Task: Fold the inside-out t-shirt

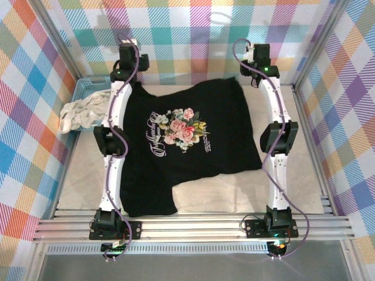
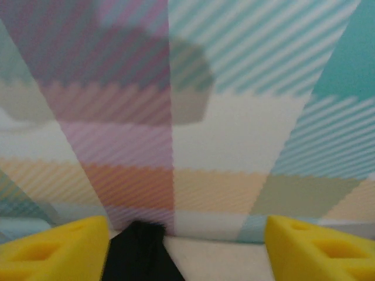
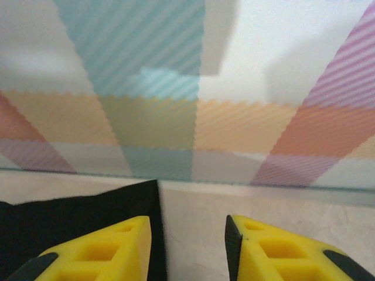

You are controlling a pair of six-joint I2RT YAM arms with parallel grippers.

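The inside-out t-shirt (image 1: pixel 193 146) lies spread flat on the table, black, with a floral print (image 1: pixel 181 130) facing up. My left gripper (image 1: pixel 130 51) is at the shirt's far left corner by the back wall. In the left wrist view its yellow fingers (image 2: pixel 55 249) stand wide apart, open, with a black corner of the shirt (image 2: pixel 137 254) lying low between them, nearer the left finger. My right gripper (image 1: pixel 256 57) is at the far right corner. It is open (image 3: pixel 188 249), and the shirt's edge (image 3: pixel 76 219) lies under its left finger.
A white-cream cloth (image 1: pixel 82 114) hangs out of a blue basket (image 1: pixel 88 88) at the far left. Checked walls (image 1: pixel 193 41) close in the table on three sides, right behind both grippers. Bare tabletop (image 1: pixel 234 190) shows in front of the shirt.
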